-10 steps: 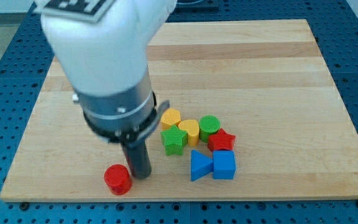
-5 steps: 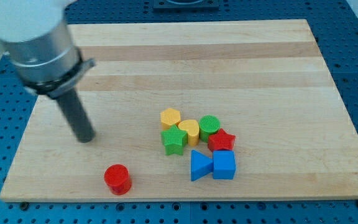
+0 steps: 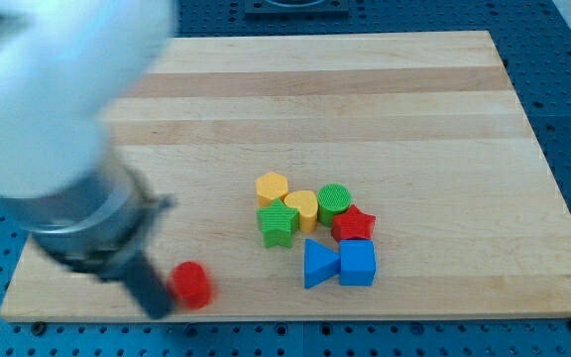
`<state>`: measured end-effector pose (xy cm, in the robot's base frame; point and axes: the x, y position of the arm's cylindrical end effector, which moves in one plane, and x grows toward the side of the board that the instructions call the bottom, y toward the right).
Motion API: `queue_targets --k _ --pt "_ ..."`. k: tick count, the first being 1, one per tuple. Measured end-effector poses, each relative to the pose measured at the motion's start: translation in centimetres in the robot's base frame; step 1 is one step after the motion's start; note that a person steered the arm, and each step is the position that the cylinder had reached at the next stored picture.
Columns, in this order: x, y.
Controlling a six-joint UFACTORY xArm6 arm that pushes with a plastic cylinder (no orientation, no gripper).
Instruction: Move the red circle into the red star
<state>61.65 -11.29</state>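
Since before, my tip (image 3: 157, 307) moved level to the red circle's (image 3: 192, 285) left; push steadily right toward the red star (image 3: 353, 224). No jaws on this tool.

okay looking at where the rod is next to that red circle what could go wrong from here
Three risks, as I judge them. The red circle sits near the board's bottom edge, so a skewed push from my tip could send it off. The blue triangle lies on the way to the red star and may get shoved. The star touches neighbours, so contact could scatter the cluster.
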Motion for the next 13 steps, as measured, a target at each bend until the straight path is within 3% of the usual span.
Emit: queue_targets --k 1,2,4,5,8,9,10,12,13 --pt "-0.3 5.0" --pt "-4.3 11.7" --pt "-5.0 12.1" --pt "-8.9 13.3" --pt "-10.8 10.8" --pt "-13.8 13.6" --pt "-13.5 13.8" --pt "-8.1 20.0" --pt "-8.1 20.0"
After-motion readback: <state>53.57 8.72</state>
